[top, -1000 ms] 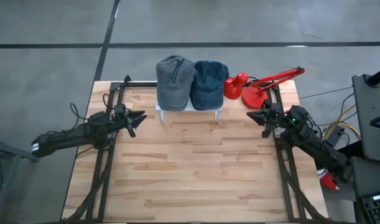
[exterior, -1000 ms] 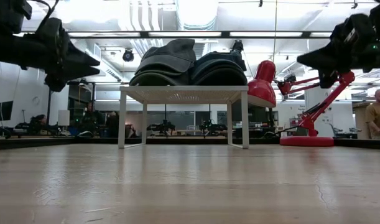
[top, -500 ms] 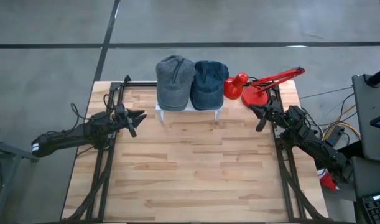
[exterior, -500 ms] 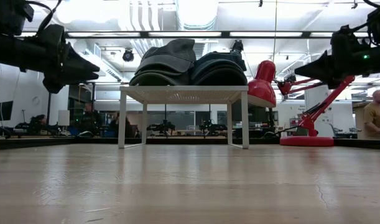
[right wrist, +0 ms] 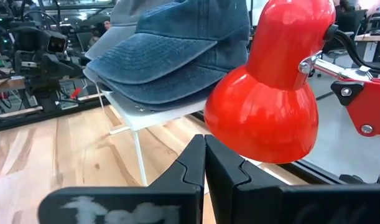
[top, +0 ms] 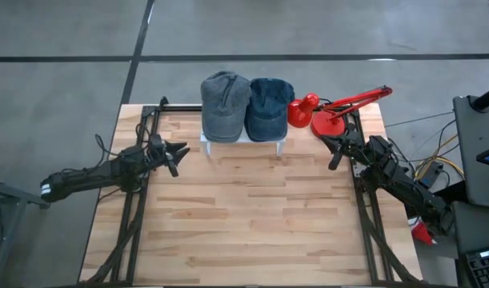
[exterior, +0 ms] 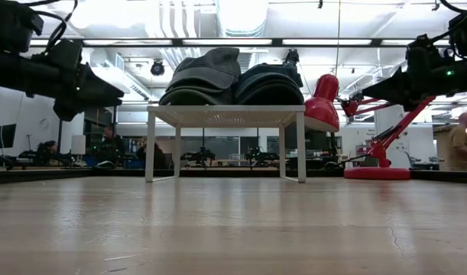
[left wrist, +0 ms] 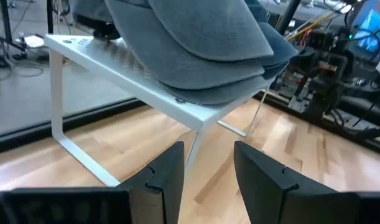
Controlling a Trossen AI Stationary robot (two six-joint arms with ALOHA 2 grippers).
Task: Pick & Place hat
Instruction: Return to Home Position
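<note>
Two stacks of caps lie side by side on a white wire stand [top: 242, 138] at the table's far edge, their undersides on its top: grey caps [top: 226, 104] on the left and blue denim caps [top: 269, 106] on the right. My left gripper [top: 178, 152] hovers open to the left of the stand, pointing at it; in its wrist view [left wrist: 208, 180] the grey caps are just ahead. My right gripper [top: 330, 150] hovers shut to the right of the stand, beside the red lamp; its wrist view [right wrist: 205, 168] faces the blue caps [right wrist: 171, 56].
A red desk lamp stands at the far right, its shade [top: 302, 110] next to the blue caps and its round base [top: 332, 124] just beyond my right gripper. Bare wooden table [top: 244, 224] stretches toward the near edge. People show in the room behind.
My right gripper has shifted a little toward the far edge and the lamp and has rolled about its wrist. My left gripper has sunk slightly toward the table. The caps have not moved.
</note>
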